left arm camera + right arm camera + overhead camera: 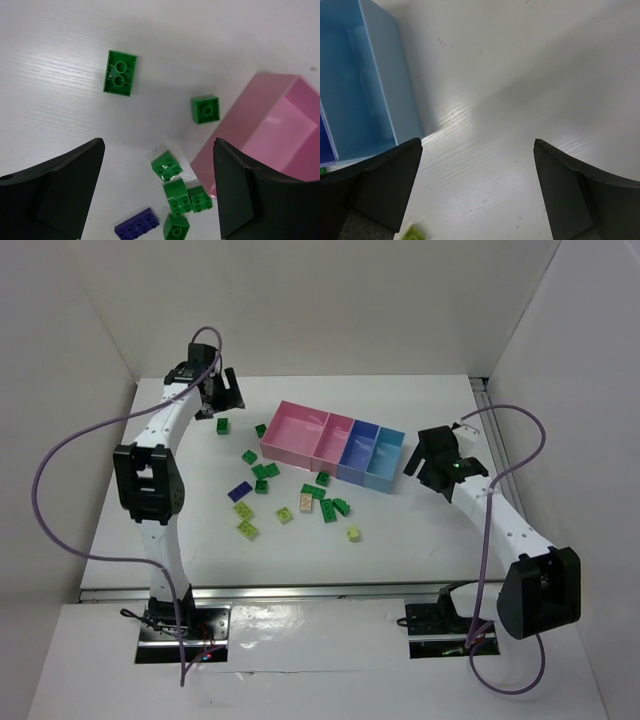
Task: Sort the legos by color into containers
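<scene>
The legos lie scattered on the white table left of and in front of the containers: dark green bricks (pixel 262 472), a purple one (pixel 239 491), yellow-green ones (pixel 245 520) and a beige one (pixel 306 502). The bins stand in a row: large pink (pixel 292 445), narrow pink (pixel 333 445), blue (pixel 358 452), light blue (pixel 385 460). My left gripper (pixel 222 390) is open and empty above the far-left bricks; its view shows an upside-down green brick (pixel 120 73), several green bricks (pixel 167 165) and the purple one (pixel 137 226). My right gripper (pixel 425 455) is open and empty beside the light blue bin (pixel 360 90).
White walls enclose the table on the left, back and right. The large pink bin's corner (pixel 270 135) lies close to the right of the left gripper (pixel 159 145). A yellow-green brick (pixel 412 234) shows at the bottom edge of the right wrist view, near the right gripper (pixel 478 145).
</scene>
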Robot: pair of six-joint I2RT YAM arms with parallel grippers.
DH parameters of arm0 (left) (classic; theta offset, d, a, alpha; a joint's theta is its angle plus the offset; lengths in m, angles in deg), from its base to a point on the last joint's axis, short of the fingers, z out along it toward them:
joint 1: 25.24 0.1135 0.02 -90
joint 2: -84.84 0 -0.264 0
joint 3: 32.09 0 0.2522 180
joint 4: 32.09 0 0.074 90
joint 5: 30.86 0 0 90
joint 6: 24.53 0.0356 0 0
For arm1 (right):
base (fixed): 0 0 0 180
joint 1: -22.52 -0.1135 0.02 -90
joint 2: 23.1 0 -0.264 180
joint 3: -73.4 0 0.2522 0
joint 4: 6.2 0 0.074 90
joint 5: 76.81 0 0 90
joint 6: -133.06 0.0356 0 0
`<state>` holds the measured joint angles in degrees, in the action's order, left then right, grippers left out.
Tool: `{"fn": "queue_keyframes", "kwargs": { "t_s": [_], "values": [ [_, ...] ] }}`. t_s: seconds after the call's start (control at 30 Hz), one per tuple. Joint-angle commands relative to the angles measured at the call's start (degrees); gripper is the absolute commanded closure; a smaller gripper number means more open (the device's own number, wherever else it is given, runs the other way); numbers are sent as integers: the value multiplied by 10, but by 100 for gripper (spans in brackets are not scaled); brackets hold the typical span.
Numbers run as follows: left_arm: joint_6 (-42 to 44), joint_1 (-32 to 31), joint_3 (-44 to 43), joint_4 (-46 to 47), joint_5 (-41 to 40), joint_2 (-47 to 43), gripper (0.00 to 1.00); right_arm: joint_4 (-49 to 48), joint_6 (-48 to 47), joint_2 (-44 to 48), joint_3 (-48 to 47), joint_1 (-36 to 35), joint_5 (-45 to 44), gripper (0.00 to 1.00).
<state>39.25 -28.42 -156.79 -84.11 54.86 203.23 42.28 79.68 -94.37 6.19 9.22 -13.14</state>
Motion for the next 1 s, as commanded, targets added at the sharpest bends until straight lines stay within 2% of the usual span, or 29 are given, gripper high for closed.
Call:
{"fn": "queue_keyframes", "kwargs": {
  "t_s": [0.0, 0.17, 0.37, 0.57, 0.77, 0.9, 0.97],
  "values": [
    [-25, 3, -47, -81, -55, 66, 7, -6, 29, -18, -13, 5, -24, 0],
    [-33, 8, -72, -81, -67, 124, 4, 6, 41, -45, -28, 10, -24, 0],
    [-33, 8, -104, -92, -86, 183, 6, -2, 41, -51, -23, 10, -7, 0],
    [-28, 13, -119, -86, -103, 228, 19, 18, 46, -78, -36, 10, -7, 0],
    [7, 13, -126, -40, -115, 254, 22, 11, 46, -78, -23, 10, -7, 0],
    [18, 13, -133, -33, -115, 260, 35, 16, 51, -84, -23, 10, -7, 0],
    [23, 13, -133, -27, -108, 255, 47, 16, 51, -84, -17, 10, -7, 0]
  ]
}}
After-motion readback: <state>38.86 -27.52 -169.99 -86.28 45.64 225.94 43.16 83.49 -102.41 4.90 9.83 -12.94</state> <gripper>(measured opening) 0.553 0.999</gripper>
